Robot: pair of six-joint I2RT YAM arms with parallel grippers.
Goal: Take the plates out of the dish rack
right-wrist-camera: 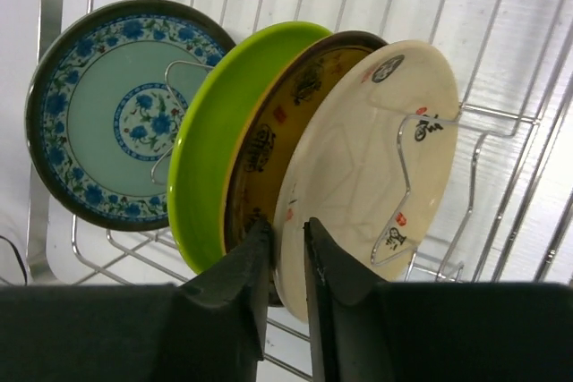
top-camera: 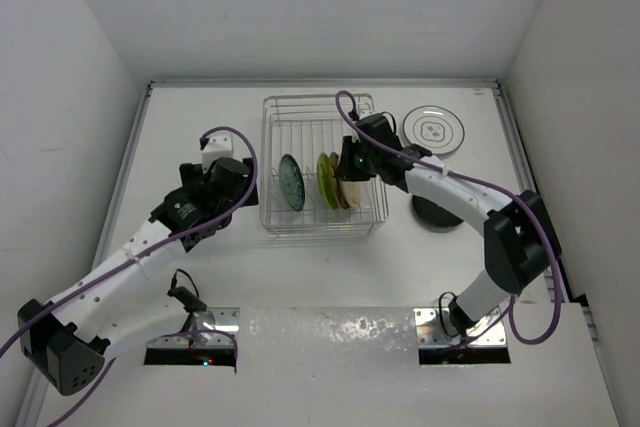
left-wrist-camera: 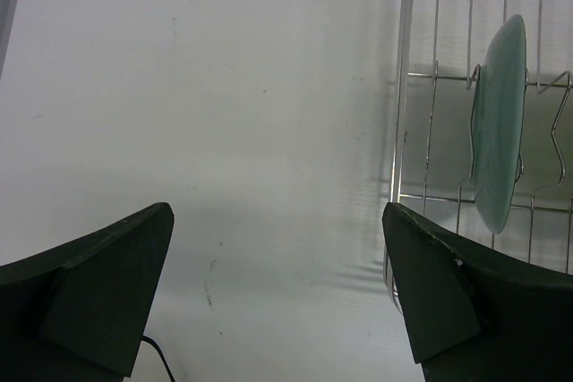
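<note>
Right wrist view: black fingers (right-wrist-camera: 246, 275) of right gripper (right-wrist-camera: 286, 232) are pinching at bottom centre, straddling the lower-left rim of the cream round plate with red and black marks (right-wrist-camera: 367, 158). Reads as a grasp on that rim; how firm, can't tell. Left finger is also crowding the brown-rimmed tan plate (right-wrist-camera: 269, 131) leaning just behind. Lime green plate (right-wrist-camera: 206, 158) is sitting next, teal blue-floral plate (right-wrist-camera: 107, 114) further left, apart from the others. All four are standing on edge in the silver wire dish rack (left-wrist-camera: 401, 87). A wire tine (right-wrist-camera: 405, 176) is crossing the cream plate's face, so I'm suggesting: lift straight up until clear, then swing out, slowly, so the tan one isn't dragged. Left gripper (left-wrist-camera: 277, 212) is hanging wide open, empty, over the white table (left-wrist-camera: 224, 87) left of the rack. One white ringed plate (top-camera: 433, 130) is lying on the table, upper right of top view.
</note>
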